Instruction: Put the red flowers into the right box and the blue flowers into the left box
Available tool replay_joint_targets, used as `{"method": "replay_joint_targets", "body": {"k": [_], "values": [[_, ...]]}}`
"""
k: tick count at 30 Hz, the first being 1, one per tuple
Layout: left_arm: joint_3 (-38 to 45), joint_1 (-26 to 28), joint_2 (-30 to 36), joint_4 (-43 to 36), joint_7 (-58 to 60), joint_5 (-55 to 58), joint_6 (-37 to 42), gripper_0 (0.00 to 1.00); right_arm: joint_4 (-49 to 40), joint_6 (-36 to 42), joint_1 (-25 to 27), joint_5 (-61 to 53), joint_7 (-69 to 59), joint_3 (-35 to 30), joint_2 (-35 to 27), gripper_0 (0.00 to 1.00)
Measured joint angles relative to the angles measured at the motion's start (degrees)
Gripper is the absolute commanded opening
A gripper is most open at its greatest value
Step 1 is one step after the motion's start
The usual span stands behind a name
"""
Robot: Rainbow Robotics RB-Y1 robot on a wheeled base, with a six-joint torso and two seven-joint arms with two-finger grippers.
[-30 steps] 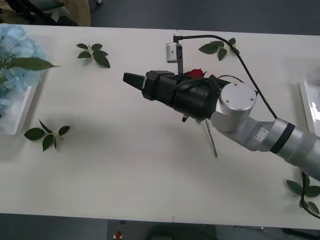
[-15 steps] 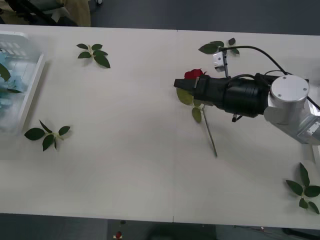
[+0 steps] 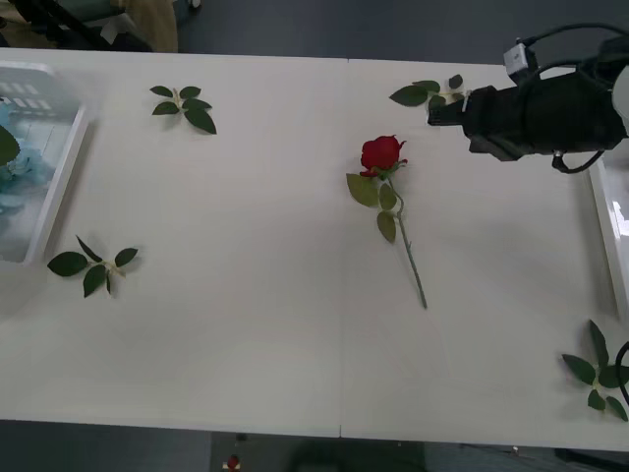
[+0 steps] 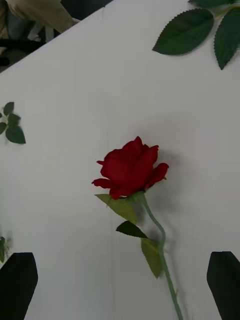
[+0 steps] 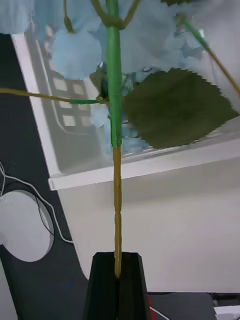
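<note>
One red flower lies on the table's middle right, its stem running toward the front edge; in the right wrist view the bloom lies ahead of the fingers. My right gripper hovers open behind and to the right of it, holding nothing; its fingers sit apart at the corners of the right wrist view. My left gripper is shut on the thin stem of a blue flower, whose cluster hangs over the left box. Blue flowers lie in the left box. The right box shows its edge.
Loose green leaf sprigs lie at the back left, the front left, the back right by my right gripper and the front right corner. A black cable runs along the right arm.
My right arm has drawn back to the right, uncovering the red flower, which stays put. The blue cluster at the left has moved left, showing the left box.
</note>
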Motion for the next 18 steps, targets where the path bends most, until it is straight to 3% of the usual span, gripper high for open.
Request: {"method": "replay_joint_targets", "body": {"k": [5,10,12,15,17,18], "values": [[-4.9,-4.6,0.0,5.4,0.0,-3.8,-0.1,0.0,-0.5,5.5,-1.9,9.8,-2.5,1.7,1.2,1.0],[-9.5,-5.2,0.0,8.2,0.0,-5.1,-3.6,0.01,-1.0,9.9,-2.3,18.5,-3.6,2.0,4.6,1.0],[-10.3,-5.2,0.0,8.3,0.0,-5.8,-3.6,0.06,-1.4,11.2,-2.3,20.5,-3.6,2.0,5.9,1.0],[-10.9,-5.2,0.0,8.3,0.0,-6.5,-3.6,0.63,-2.3,12.0,-2.3,23.5,-3.6,2.5,7.3,1.0],[-10.9,-5.2,0.0,8.3,0.0,-7.3,-3.6,0.78,-2.8,11.9,-2.3,25.8,-3.6,4.2,7.6,1.0],[-10.9,-5.2,0.0,8.3,0.0,-8.0,-3.6,0.81,-3.0,11.7,-2.3,26.7,-3.6,5.5,7.6,1.0]]}}
